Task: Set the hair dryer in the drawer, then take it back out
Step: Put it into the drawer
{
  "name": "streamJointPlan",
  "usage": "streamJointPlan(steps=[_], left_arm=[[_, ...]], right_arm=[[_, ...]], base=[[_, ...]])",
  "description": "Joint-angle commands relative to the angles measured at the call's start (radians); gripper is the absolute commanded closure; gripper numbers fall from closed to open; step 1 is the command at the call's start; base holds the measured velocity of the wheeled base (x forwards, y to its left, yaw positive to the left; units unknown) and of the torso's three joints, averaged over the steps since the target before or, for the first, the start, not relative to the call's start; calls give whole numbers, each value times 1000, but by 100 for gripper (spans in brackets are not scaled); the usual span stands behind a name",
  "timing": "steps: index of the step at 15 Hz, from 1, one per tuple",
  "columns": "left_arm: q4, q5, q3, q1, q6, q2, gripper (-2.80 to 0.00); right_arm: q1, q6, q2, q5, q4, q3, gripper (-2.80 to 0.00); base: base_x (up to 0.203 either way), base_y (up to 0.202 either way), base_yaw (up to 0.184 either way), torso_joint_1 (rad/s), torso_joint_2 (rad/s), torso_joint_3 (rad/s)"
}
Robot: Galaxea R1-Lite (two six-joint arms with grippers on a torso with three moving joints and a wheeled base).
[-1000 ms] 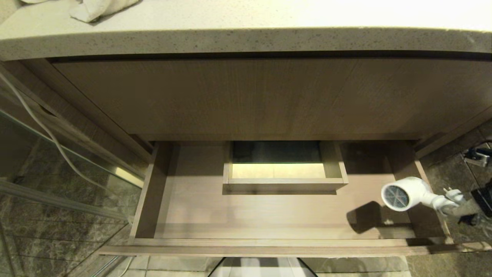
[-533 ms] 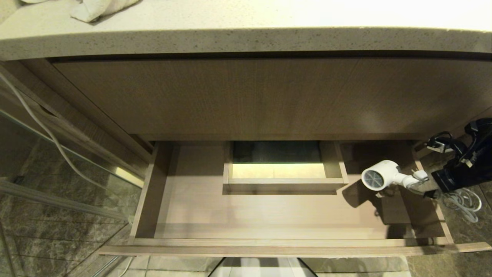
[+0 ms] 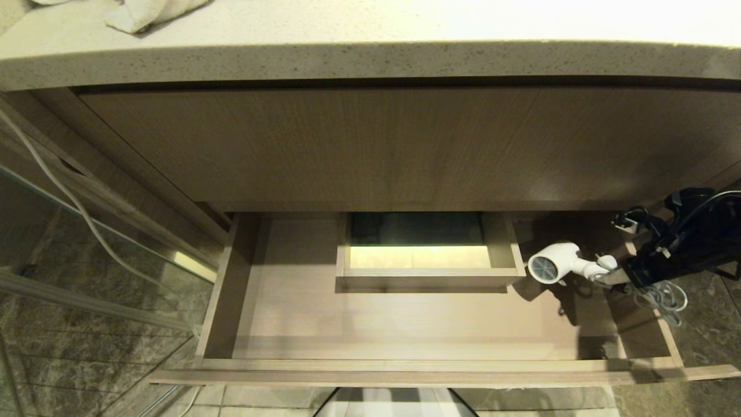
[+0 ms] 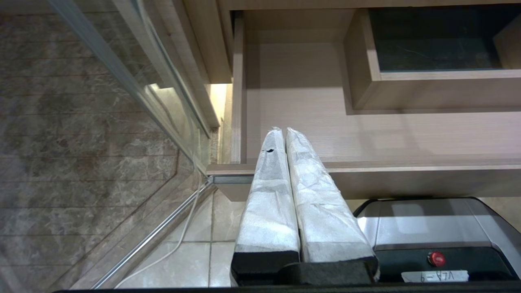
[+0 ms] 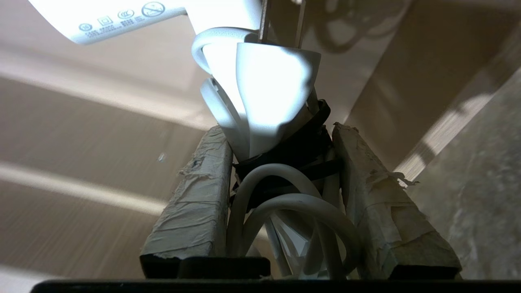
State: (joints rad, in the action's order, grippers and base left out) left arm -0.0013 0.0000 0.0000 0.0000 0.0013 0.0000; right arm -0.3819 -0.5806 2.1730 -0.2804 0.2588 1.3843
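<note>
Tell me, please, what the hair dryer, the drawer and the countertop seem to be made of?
Hair dryer: probably smooth white plastic, slightly glossy. Drawer: pale wood or laminate, matte, straight grain lines. Countertop: likely stone or composite, beige with fine dark speckles.

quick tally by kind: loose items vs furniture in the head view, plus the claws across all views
Hair dryer: 1
Towel on the countertop: 1
Drawer, open: 1
Claws: 2, left claw shut and empty, right claw shut on the hair dryer's handle and cord
Total: 5
</note>
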Motion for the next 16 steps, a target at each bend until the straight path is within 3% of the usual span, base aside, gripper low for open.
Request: streamJointPlan(steps=[1, 8, 9, 16], left_arm=[[0, 0, 0, 0, 0, -2, 0], [0, 0, 0, 0, 0, -2, 0], [0, 0, 0, 0, 0, -1, 0], [0, 0, 0, 0, 0, 0, 0]], right_arm=[[0, -4, 24, -2, -22, 9, 0], [-1, -19, 57, -2, -47, 3, 0], [-1, -28, 73, -2, -52, 10, -280], [-2, -16, 20, -2, -47, -15, -280]], base=[[0, 0, 0, 0, 0, 0], [0, 0, 0, 0, 0, 0], [0, 0, 0, 0, 0, 0], [0, 0, 0, 0, 0, 0]])
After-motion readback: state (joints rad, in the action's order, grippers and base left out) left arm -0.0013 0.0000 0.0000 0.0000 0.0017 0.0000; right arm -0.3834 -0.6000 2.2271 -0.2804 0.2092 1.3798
